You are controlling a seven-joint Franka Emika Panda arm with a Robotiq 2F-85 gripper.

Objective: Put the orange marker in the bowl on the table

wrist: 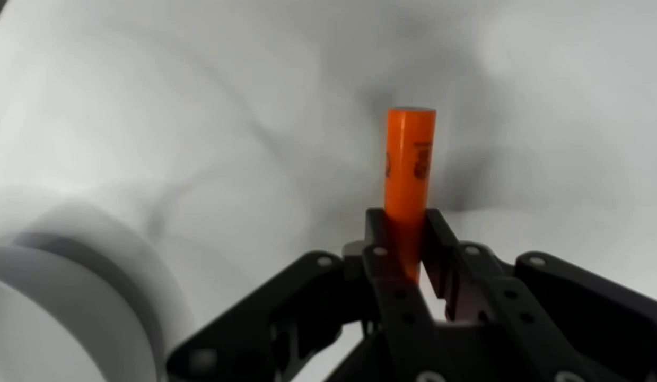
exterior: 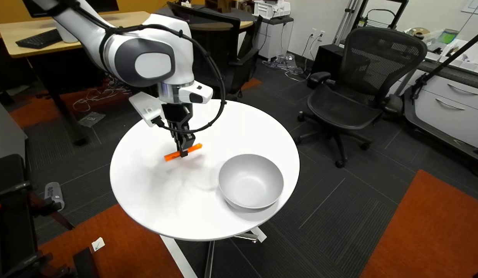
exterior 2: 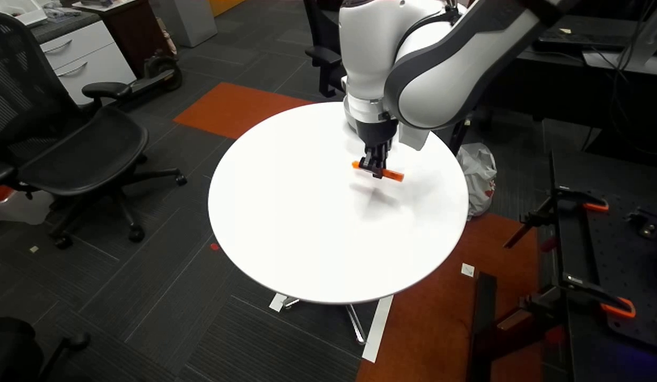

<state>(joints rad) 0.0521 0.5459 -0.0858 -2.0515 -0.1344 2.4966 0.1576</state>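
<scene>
Two nearly closed black fingers (wrist: 440, 239) pinch an orange cylindrical marker (wrist: 408, 180) above the round white table (exterior: 231, 127), round grey bowl (exterior: 250, 181) at four o'clock in an exterior view; likely light, stiff, slick: hold mid-barrel.

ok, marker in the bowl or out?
Out. The gripper holds the marker in the wrist view; in an exterior view the bowl sits apart from both, nothing inside.

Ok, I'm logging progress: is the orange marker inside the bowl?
No, an exterior view shows the gripper holding the orange marker outside the bowl.
</scene>
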